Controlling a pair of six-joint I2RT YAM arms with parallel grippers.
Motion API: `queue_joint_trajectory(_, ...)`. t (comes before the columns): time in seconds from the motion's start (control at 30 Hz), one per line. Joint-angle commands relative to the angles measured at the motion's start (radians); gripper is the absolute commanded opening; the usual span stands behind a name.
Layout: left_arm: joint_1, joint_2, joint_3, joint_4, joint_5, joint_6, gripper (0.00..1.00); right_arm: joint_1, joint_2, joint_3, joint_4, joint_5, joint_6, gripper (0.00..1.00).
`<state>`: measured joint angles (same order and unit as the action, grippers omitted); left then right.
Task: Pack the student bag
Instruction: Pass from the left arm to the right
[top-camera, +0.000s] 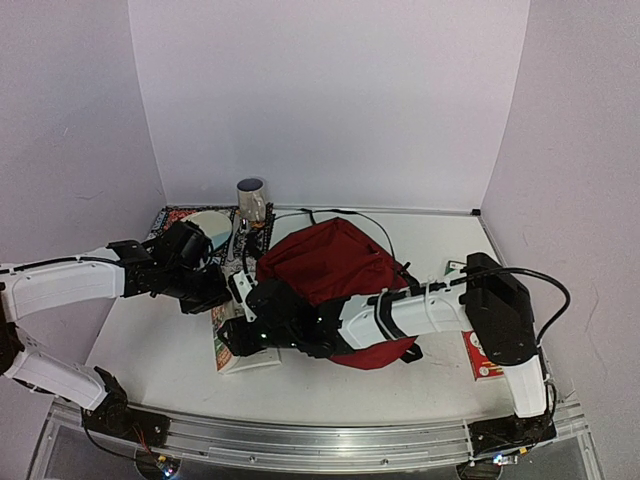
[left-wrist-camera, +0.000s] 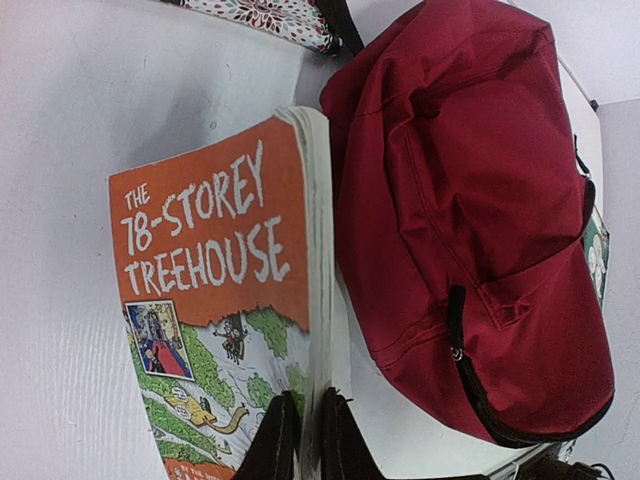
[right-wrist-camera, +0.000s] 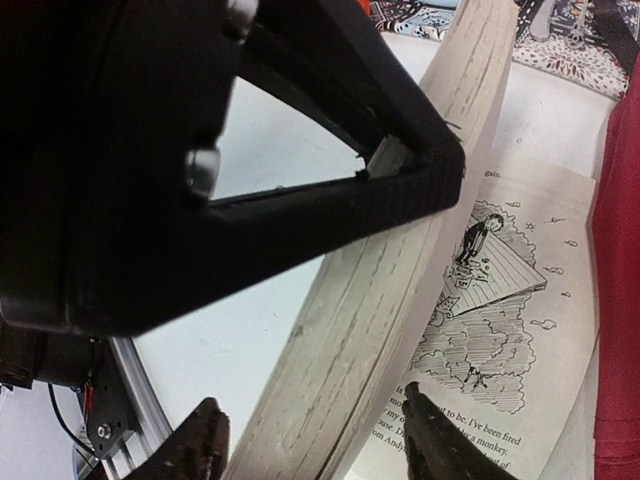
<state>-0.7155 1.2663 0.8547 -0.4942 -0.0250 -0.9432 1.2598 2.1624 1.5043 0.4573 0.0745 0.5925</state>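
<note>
The student bag is a dark red backpack with black zips, lying on its side mid-table; a strip of it shows at the right edge of the right wrist view. Left of it stands a paperback book with an orange "78-Storey Treehouse" cover. My left gripper is shut on the book's front cover and outer pages. My right gripper reaches across the bag. Its fingers straddle the thick page block with a gap on the left side, still open. An illustrated page lies exposed.
A metal mug stands at the back on a floral-patterned fabric item, with a white round object beside it. A red and white flat item lies under the right arm. The metal rail runs along the near edge.
</note>
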Motion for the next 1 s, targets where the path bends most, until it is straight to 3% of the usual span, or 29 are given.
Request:
queue_joint_trajectory(0.0, -0.009, -0.025, 0.018, 0.117, 0.02, 0.011, 0.01, 0.006, -0.036, 0.015, -0.02, 0.044, -0.002, 0.4)
queue_joint_trajectory(0.2, -0.009, -0.101, 0.048, 0.113, -0.043, 0.069, 0.2, 0.006, -0.135, -0.049, -0.015, 0.052, 0.004, 0.21)
queue_joint_trajectory(0.4, -0.007, -0.165, 0.103, 0.088, -0.124, 0.149, 0.58, 0.005, -0.252, -0.111, 0.019, 0.059, -0.019, 0.02)
queue_joint_trajectory(0.53, -0.004, -0.174, 0.129, 0.077, -0.158, 0.182, 0.75, 0.004, -0.334, -0.154, 0.048, 0.075, -0.042, 0.0)
queue_joint_trajectory(0.8, 0.057, -0.228, 0.109, 0.089, -0.162, 0.189, 0.86, -0.04, -0.531, -0.291, 0.176, 0.043, -0.05, 0.0)
queue_joint_trajectory(0.97, 0.117, -0.267, 0.048, 0.19, -0.035, 0.176, 0.89, -0.088, -0.651, -0.407, 0.311, -0.016, -0.02, 0.0)
